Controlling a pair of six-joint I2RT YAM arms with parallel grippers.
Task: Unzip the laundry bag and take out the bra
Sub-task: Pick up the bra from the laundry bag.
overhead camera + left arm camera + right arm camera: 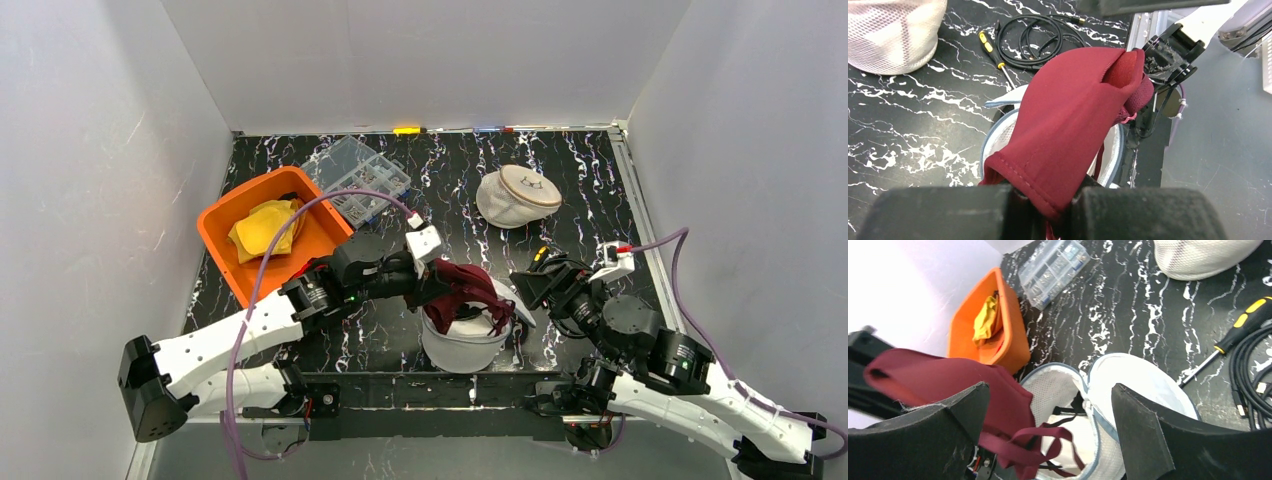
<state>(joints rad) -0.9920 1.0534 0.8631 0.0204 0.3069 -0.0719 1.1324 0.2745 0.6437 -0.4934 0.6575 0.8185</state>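
The white mesh laundry bag [462,345] stands open near the table's front edge, its lid flipped aside; it also shows in the left wrist view [998,137] and the right wrist view [1128,390]. My left gripper [432,283] is shut on a dark red bra [468,288] and holds it above the bag's mouth. The bra fills the left wrist view [1073,120], and its straps hang into the bag in the right wrist view [1013,435]. My right gripper [530,285] is open and empty just right of the bag, jaws wide apart [1048,440].
An orange bin [270,228] with a yellow cloth stands at the left, a clear parts box [358,178] behind it. A second, closed mesh bag [515,196] lies at the back. A black cable and a yellow-handled screwdriver [990,50] lie right of the open bag.
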